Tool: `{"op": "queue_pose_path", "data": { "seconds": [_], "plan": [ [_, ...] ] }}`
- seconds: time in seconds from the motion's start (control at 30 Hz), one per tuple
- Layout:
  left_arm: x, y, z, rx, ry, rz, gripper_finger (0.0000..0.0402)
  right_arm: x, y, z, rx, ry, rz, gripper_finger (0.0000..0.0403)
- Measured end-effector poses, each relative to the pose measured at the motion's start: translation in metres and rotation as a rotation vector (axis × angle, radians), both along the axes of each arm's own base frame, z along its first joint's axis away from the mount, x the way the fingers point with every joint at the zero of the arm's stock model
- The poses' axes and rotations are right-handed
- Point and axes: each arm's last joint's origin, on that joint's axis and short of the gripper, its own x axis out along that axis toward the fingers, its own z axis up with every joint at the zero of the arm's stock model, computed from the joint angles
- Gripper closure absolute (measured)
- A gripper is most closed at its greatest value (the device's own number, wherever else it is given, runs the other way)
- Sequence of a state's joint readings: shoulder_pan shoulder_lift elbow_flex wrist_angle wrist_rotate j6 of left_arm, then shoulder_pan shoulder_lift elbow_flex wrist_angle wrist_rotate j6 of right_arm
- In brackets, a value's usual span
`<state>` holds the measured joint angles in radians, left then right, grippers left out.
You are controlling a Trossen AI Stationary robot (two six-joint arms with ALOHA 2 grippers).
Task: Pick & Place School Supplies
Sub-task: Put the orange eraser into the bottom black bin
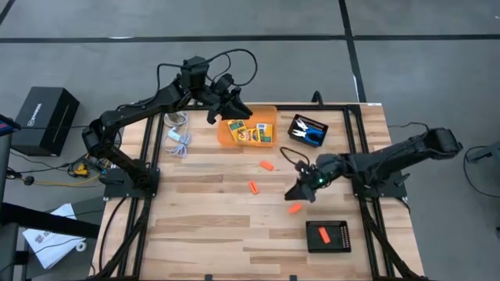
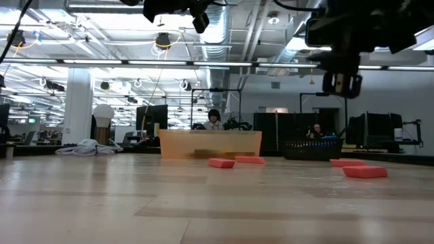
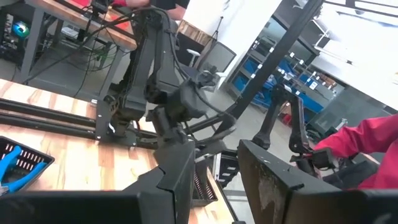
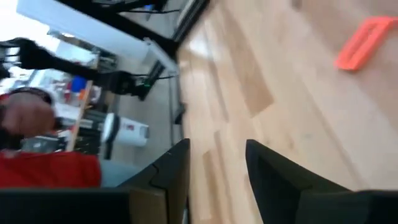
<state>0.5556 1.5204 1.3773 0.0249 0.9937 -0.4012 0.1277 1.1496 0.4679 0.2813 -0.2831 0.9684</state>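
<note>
Three stubby orange pieces [image 1: 294,208] lie loose mid-table, apart on bare wood. The right gripper [image 1: 301,191] hovers just beside the nearest, fingers parted, empty. An orange bin [image 1: 225,137] at the far edge holds yellow-green boxes [image 1: 251,132]; blue-handled pliers [image 1: 313,137] lie in a black tray [image 1: 306,119] beside it. The left gripper [image 1: 221,109] hangs over the bin's far corner, released.

Place: robotics lab inside large open industrial hall. Evidence: wooden table [image 1: 203,211] on black metal frame, standing on grey concrete floor [image 1: 422,19] with dark lines. Low view: high ceiling with bare ducts [image 2: 224,27], pipes and strip lights, white column [image 2: 79,102], benches with monitors, two persons [image 2: 213,119] seated far behind. Left wrist view: workbench [image 3: 74,18] with cables, blue storage racks [image 3: 298,65]. Black equipment case [image 1: 43,117] and loose cables beside table.
</note>
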Motion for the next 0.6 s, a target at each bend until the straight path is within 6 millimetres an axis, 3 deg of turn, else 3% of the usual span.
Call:
{"op": "queue_pose_path", "data": {
  "seconds": [0.23, 0.4, 0.6],
  "plan": [
    [0.004, -0.004, 0.000, 0.012, 0.002, 0.045, 0.0284, -0.010, -0.027, -0.022, -0.079, 0.238, -0.094, 0.0290],
    [0.011, -0.015, -0.002, 0.063, 0.005, 0.088, 0.0291, -0.010, -0.033, -0.022, -0.121, 0.231, -0.098, 0.0376],
    [0.023, -0.037, -0.009, 0.122, 0.064, 0.206, 0.0368, -0.014, -0.040, -0.027, -0.158, 0.284, -0.098, 0.0400]
  ]
}}
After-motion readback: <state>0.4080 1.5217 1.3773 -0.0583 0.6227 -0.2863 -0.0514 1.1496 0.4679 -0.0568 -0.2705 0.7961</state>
